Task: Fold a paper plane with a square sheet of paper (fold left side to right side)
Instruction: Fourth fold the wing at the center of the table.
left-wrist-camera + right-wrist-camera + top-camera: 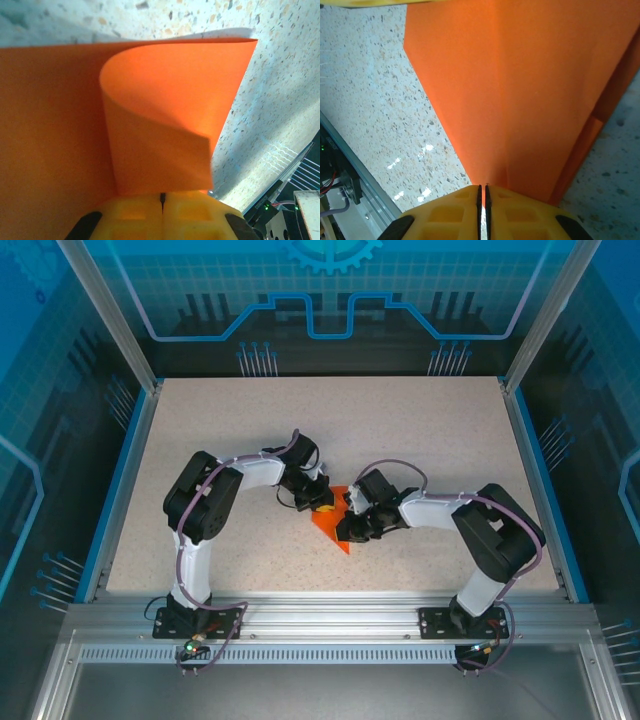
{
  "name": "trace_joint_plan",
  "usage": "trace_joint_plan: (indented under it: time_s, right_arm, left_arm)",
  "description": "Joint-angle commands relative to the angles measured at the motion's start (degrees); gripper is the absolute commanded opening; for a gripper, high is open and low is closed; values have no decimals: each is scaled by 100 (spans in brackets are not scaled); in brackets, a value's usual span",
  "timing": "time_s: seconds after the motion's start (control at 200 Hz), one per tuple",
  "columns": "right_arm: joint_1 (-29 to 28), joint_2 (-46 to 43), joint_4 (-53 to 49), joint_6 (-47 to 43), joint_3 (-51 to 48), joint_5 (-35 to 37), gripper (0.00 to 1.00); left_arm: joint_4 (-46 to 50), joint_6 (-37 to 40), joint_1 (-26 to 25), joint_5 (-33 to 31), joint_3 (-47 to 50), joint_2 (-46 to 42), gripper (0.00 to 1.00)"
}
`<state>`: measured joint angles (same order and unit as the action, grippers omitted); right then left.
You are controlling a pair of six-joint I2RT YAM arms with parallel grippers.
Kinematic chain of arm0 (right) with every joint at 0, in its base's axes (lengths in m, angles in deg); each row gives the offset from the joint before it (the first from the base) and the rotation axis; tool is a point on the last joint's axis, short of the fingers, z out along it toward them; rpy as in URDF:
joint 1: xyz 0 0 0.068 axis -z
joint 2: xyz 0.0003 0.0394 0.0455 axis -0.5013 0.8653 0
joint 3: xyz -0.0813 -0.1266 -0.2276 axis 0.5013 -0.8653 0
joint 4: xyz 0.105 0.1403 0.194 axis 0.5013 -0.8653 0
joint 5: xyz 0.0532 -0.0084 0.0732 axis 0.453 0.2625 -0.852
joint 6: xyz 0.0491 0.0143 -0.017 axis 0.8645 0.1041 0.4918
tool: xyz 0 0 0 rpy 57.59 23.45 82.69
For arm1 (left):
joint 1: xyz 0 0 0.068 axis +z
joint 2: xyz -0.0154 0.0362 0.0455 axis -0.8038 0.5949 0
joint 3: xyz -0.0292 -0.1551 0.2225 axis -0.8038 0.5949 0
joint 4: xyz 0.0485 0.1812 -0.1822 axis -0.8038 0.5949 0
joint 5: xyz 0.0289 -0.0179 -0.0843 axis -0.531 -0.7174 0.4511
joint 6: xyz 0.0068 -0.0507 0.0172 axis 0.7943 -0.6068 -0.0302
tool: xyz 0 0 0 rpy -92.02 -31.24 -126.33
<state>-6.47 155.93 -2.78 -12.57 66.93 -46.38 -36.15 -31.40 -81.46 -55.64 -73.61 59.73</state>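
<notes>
Plainly mid-fold: left hand (pixel 162 201) shut tight, clamped on the near edge of a raised flap of the square sheet of paper (pixel 165 100). Flap curling up and over in a soft roll at centre frame of the left wrist view, no crease set yet. At the bottom of the other wrist view, right hand (pixel 483 194) with fingertips (pixel 445 215) all but together, a bare slit between, sitting at the narrow pointed end of the sheet. Cannot tell whether pinching that tip or merely pressing it to the bench (pixel 420 440). Seen from above, lies just below centre of frame as an orange wedge between the two hands, both touching it.

Could go wrong in several ways:

- **Crooked crease:** comes from carrying the flap across off-line, edges not meeting.
- **Rounded bulge instead of a sharp fold:** comes from letting go before flattening the roll.
- **Tear or crumple at the clamped edge:** comes from pulling hard against the anchored tip, thin paper taut between two hands.
- **Slide of the whole sheet over the smooth speckled bench:** likely with a weak hold on the right, dragging the point off its line.
- **Collision:** also possible, with both hands close together over a small sheet and little room for crossing.
</notes>
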Motion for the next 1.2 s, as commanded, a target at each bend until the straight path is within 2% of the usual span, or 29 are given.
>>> trace_joint_plan:
  time_s: [0.0,0.4,1.195]
  right_arm:
    - [-114,111,-311,-86,-73,62,13]
    - [-244,133,-558,-106,-152,150,13]
    - [-466,-402,-1027,7,-674,209,13]
  left_arm:
    - [612,89,-55,-470,252,268,0]
    - [684,118,-51,-523,181,291,1]
    - [808,125,-48,-729,76,455,0]
